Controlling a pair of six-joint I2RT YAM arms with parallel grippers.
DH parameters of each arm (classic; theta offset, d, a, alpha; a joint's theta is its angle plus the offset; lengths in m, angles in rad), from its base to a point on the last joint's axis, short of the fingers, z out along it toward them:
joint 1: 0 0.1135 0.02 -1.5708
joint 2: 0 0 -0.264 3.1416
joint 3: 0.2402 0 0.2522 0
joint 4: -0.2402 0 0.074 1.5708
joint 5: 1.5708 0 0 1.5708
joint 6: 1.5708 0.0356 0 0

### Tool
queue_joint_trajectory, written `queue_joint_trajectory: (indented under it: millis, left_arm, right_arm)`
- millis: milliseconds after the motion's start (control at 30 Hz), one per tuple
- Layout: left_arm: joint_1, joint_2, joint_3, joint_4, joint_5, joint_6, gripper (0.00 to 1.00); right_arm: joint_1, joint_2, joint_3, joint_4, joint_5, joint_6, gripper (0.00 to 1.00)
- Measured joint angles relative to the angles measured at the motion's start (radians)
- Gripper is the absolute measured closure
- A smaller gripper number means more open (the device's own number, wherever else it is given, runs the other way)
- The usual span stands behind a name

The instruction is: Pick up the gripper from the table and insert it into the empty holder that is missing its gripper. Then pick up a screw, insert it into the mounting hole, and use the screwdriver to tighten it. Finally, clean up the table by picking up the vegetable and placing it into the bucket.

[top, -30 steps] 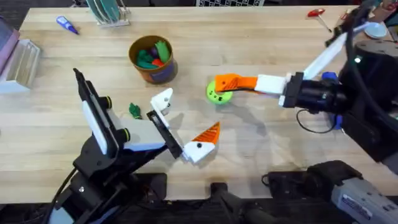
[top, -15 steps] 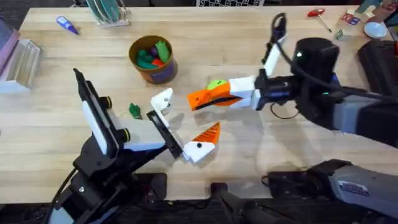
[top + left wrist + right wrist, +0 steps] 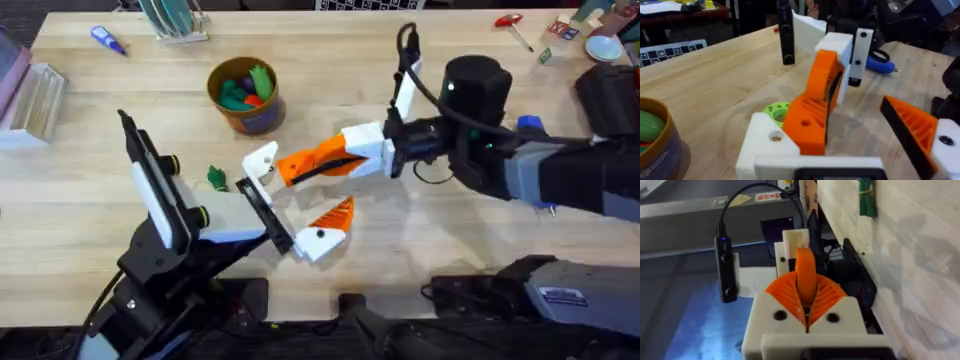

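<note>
My right gripper reaches across from the right, shut on the loose orange gripper, which stands between its ribbed pads. In the left wrist view that orange piece touches the bare white holder. The holder is one finger of my left gripper, which is open; its other finger carries an orange tip. The dark-green vegetable lies just left of the holder. The tan bucket stands behind it with toy food inside. Part of the blue screwdriver shows behind the right arm.
A green disc with holes lies under the right gripper. A red-handled tool lies at the back right and a small blue pen at the back left. A clear box sits at the left edge.
The right arm swept left across the table from over the green disc, carrying the orange gripper up to the left arm's bare holder. The left arm stayed still.
</note>
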State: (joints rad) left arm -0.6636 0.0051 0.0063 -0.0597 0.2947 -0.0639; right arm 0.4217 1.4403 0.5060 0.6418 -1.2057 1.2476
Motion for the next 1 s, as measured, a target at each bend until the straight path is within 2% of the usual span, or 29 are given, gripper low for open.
queue_joint_trajectory:
  millis: [333, 733, 1000]
  left_arm:
    - [0.0, 0.0, 0.0, 0.0, -0.007, 0.003, 0.015]
    - [0.0, 0.0, 0.0, -0.003, -0.026, -0.001, 0.015]
    - [0.0, 0.0, 0.0, -0.003, -0.038, 0.0, 0.015]
  right_arm:
    - [0.031, 0.004, 0.043, -0.002, 0.001, -0.021, 0.991]
    - [0.061, 0.04, 0.054, 0.01, 0.045, -0.231, 0.993]
    - [0.066, 0.04, 0.058, 0.027, 0.071, -0.285, 0.993]
